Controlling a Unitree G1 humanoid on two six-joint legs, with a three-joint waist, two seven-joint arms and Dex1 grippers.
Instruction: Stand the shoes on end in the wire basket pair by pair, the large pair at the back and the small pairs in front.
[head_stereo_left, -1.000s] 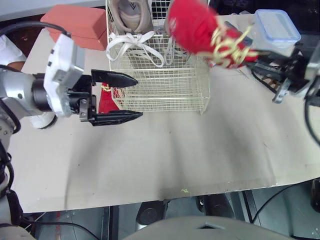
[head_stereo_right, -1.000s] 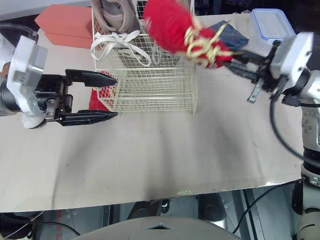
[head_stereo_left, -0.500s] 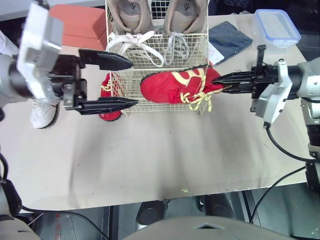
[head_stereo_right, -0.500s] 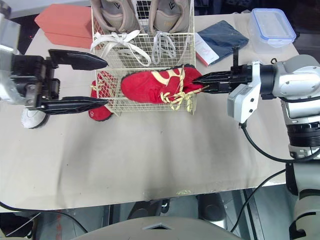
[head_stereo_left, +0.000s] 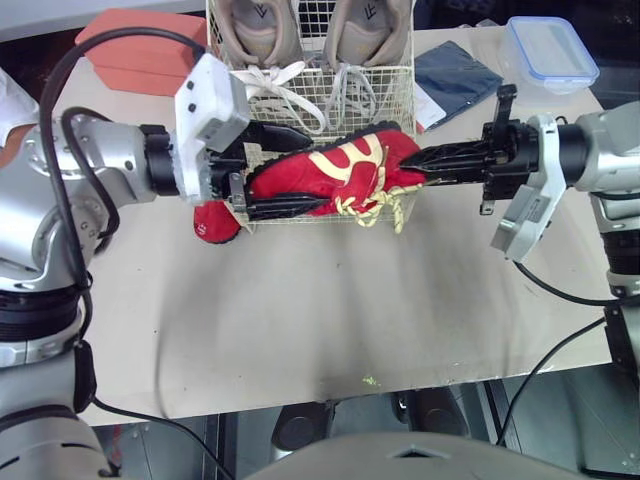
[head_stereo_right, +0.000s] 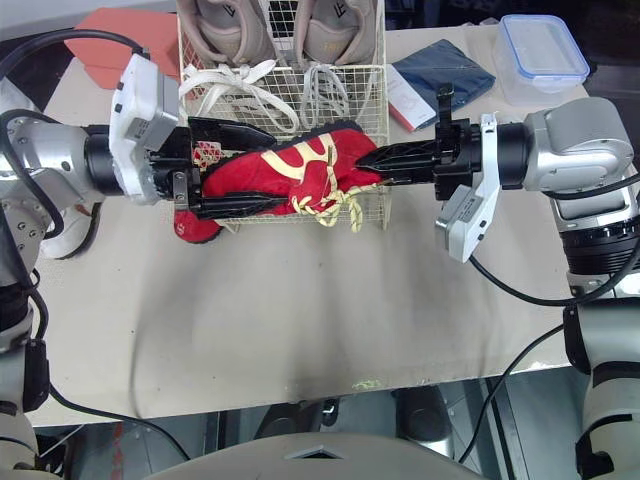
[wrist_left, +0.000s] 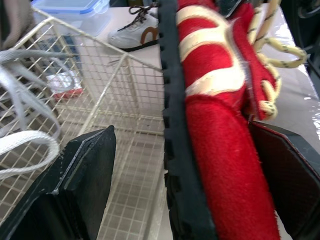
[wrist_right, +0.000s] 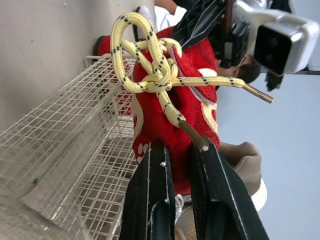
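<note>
A red shoe (head_stereo_left: 330, 172) with yellow laces lies sideways over the front of the wire basket (head_stereo_left: 408, 100). My right gripper (head_stereo_left: 415, 165) is shut on its heel end, and the red fabric is pinched between the fingers (wrist_right: 150, 200). My left gripper (head_stereo_left: 310, 168) is open and straddles the toe end; one finger (wrist_left: 280, 175) touches the upper, the other finger (wrist_left: 80, 175) stands off from the sole. Two large beige shoes (head_stereo_left: 255, 25) stand on end at the back of the basket. A second red shoe (head_stereo_left: 213, 222) lies on the table by the basket's front left corner.
An orange box (head_stereo_left: 135, 45) sits at the back left. A dark blue cloth (head_stereo_left: 455, 70) and a blue-lidded plastic container (head_stereo_left: 550, 50) lie at the back right. A white shoe (head_stereo_right: 62, 232) rests near the left table edge. The front half of the table is open.
My right gripper has brought the red shoe down from above the basket to its front. My left gripper has moved right, so its fingers now flank the shoe's toe.
</note>
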